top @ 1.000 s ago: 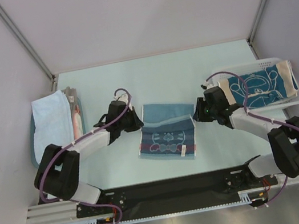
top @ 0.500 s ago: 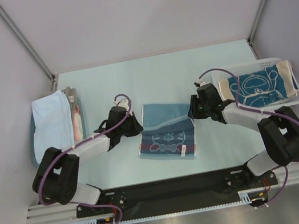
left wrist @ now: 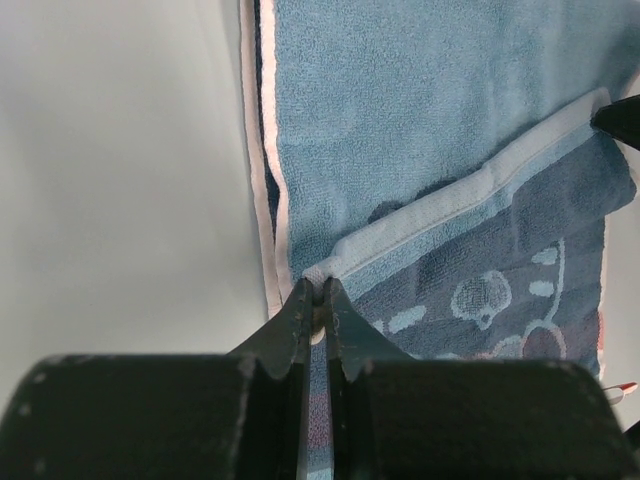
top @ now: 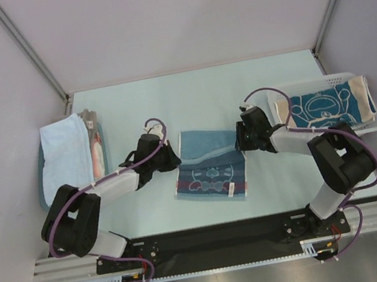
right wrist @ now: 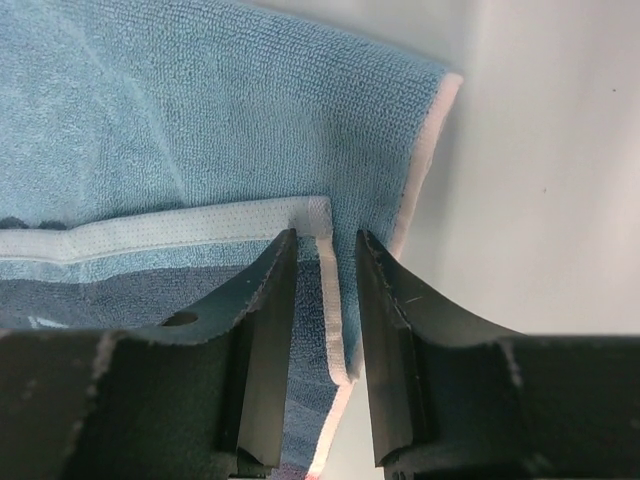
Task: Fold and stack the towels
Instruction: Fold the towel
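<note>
the fold of the blue towel [top: 211,162] is under way. it lies mid-table [top: 201,87] between the two arms, its near part turned over onto the far part so the dark patterned face and a white hem [left wrist: 450,205] show on top of the plain blue.

the left claw [left wrist: 318,300] is closed tight on the left corner of that hem, with a bit of white cloth squeezed between its tips. the right claw [right wrist: 325,245] is at the other corner with its jaws partly apart, one on each side of the hem's end. a gap shows on both sides of the cloth, so it looks like a straddle and not a grip, though whether a pad brushes the pile is hard to tell from this angle.

as i read it, the next move calls for the right claw to close on its corner. both claws should then carry the hem together toward the far edge, level and at the same pace so the fold lands square, and let go once the edges meet.

a teal towel [top: 322,110] is draped over the basket [top: 324,79] at the right, not yet folded. a pale towel [top: 66,151] lies folded in the tray [top: 103,147] at the left, which is likely where this one is bound.
</note>
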